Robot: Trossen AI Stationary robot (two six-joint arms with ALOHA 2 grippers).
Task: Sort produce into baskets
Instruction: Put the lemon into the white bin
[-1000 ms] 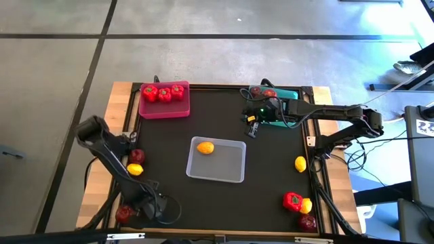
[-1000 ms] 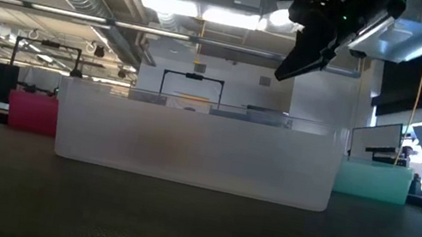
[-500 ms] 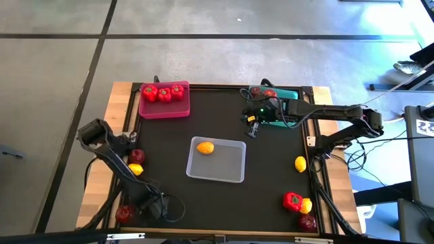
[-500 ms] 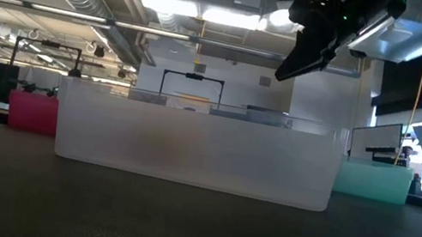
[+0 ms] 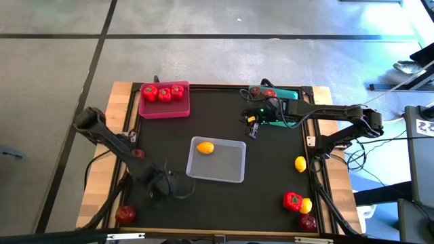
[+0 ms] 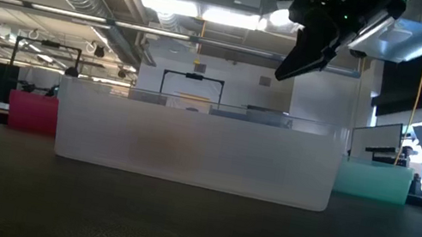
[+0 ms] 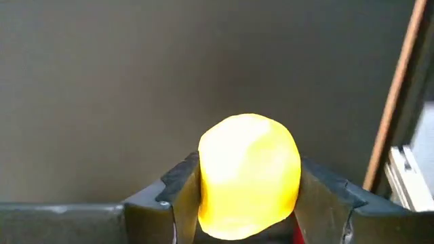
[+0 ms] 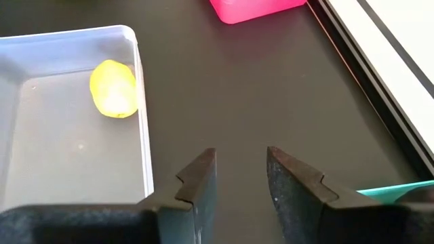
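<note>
My left gripper is above the mat just left of the grey-white basket, shut on a yellow lemon. My right gripper is open and empty, hovering beside the teal basket; it also shows in the right wrist view and the low view. The grey-white basket holds one lemon. The pink basket holds three red peppers. The teal basket holds dark red apples. My left gripper pinches the lemon by its two opposite sides between the two fingers. The lemon fills the gap between the fingers. In the high view the gripper itself hides the lemon, so whether it is clear of the mat does not show.
A lemon lies loose at the right edge. A pepper, a lemon and an apple lie at the near right corner. Apples lie at the left edge and near left corner.
My left gripper has gone from the near left corner toward the far edge and the right, toward the grey-white basket. The lemon that lay at the left edge no longer shows in the high view, where the left arm now crosses that spot.
</note>
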